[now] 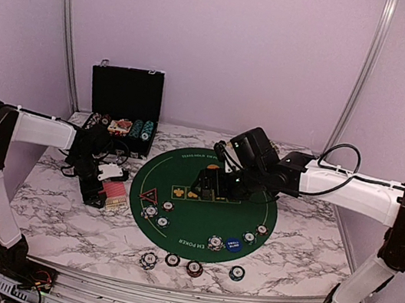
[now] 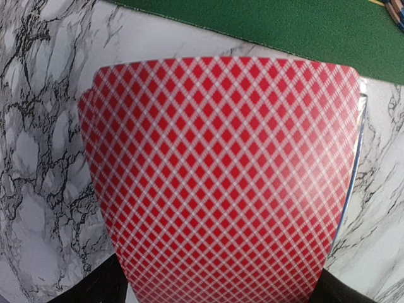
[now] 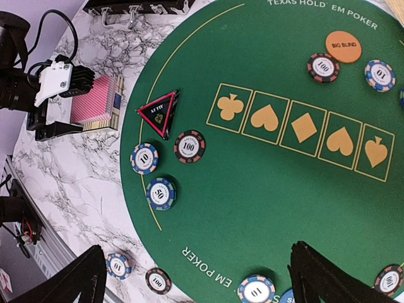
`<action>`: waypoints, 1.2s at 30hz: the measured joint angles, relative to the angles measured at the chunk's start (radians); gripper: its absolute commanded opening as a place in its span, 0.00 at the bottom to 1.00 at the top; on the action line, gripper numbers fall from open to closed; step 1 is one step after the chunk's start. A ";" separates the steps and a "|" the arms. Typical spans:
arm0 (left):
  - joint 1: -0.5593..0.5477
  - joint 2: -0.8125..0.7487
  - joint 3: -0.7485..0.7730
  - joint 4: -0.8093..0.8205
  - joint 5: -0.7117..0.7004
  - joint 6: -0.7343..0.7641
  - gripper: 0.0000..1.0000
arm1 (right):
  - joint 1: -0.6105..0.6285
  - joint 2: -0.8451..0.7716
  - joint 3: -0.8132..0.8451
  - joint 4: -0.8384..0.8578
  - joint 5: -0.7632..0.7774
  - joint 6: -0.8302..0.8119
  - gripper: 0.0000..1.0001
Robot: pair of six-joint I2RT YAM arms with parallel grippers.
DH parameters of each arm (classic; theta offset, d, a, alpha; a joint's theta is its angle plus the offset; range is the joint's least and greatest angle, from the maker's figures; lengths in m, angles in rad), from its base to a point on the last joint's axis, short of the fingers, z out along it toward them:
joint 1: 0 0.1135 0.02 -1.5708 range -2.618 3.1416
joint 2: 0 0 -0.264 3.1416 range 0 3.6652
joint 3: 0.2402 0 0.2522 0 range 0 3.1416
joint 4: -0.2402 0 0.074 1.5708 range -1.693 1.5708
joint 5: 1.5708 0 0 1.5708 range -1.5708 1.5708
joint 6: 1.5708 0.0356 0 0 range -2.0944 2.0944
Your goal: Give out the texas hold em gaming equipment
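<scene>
Near edge of worktop (image 1: 59, 221), off the mat: row of four chips (image 1: 194, 268), well spaced.

Green round mat (image 1: 198, 221) lies behind them. On its near part a chip (image 1: 216, 243) sits just beside the blue button (image 1: 233, 244), with two more chips to the right. At the mat's left rim, three chips (image 3: 158, 192) lie near the black-red triangular marker (image 3: 161, 110).

Just left of the mat, on the marble, lies the red-backed card deck (image 2: 221, 177). The left tool (image 3: 81, 104) is down at it, one finger along each side, jaws wide with the deck between them. Whether the pads press on the deck: cannot tell.

The right tool (image 3: 197, 246) hangs over the middle of the mat, jaws fully apart, holding nothing.

Farther on the mat, beyond the printed suit boxes, is the orange button (image 3: 344, 46), marked BIG BLIND, with two chips beside it.

Far edge: black case (image 1: 125, 92), lid upright, more chips inside.
</scene>
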 measured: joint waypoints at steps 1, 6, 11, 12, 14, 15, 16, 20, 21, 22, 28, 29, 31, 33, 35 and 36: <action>0.000 0.000 0.000 0.000 0.000 0.000 0.89 | 0.000 0.000 -0.001 0.000 0.000 0.000 0.99; 0.000 0.002 0.000 0.000 0.000 0.003 0.88 | 0.000 0.000 -0.001 0.001 0.000 0.001 0.99; 0.000 0.010 0.000 0.001 0.000 0.011 0.86 | 0.000 0.000 -0.004 0.008 -0.001 0.003 0.99; 0.000 0.010 0.000 0.001 0.001 0.012 0.85 | 0.000 0.000 -0.005 0.011 -0.003 0.003 0.99; 0.000 0.011 0.000 0.001 0.004 0.015 0.82 | 0.000 0.000 -0.007 0.013 -0.005 0.003 0.99; 0.000 0.011 0.000 0.001 0.005 0.016 0.80 | 0.000 0.000 -0.007 0.014 -0.006 0.003 0.99; 0.000 0.011 0.000 0.001 0.005 0.017 0.79 | 0.000 0.000 -0.007 0.016 -0.007 0.003 0.99; -0.002 0.012 0.000 0.001 0.005 0.020 0.69 | 0.000 0.000 -0.008 0.019 -0.009 0.003 0.99; -0.002 0.012 0.000 0.001 0.005 0.021 0.67 | 0.000 0.000 -0.008 0.020 -0.010 0.004 0.99; -0.003 0.012 0.000 0.001 0.005 0.022 0.66 | 0.000 0.000 -0.009 0.022 -0.012 0.004 0.99; -0.003 0.012 0.000 0.001 0.004 0.026 0.61 | 0.000 0.000 -0.009 0.023 -0.018 0.003 0.99; -0.003 0.012 0.000 0.001 0.004 0.027 0.59 | 0.000 0.000 -0.009 0.023 -0.019 0.003 0.99; -0.003 0.012 0.000 0.001 0.003 0.027 0.54 | 0.000 0.000 -0.009 0.023 -0.020 0.003 0.99; -0.003 0.012 0.000 0.001 0.003 0.027 0.49 | 0.000 0.000 -0.009 0.023 -0.021 0.003 0.99; -0.003 0.012 0.000 0.001 0.003 0.028 0.45 | 0.000 0.000 -0.009 0.023 -0.023 0.003 0.99; -0.003 0.012 0.000 0.001 0.003 0.029 0.42 | 0.000 0.000 -0.010 0.023 -0.023 0.003 0.99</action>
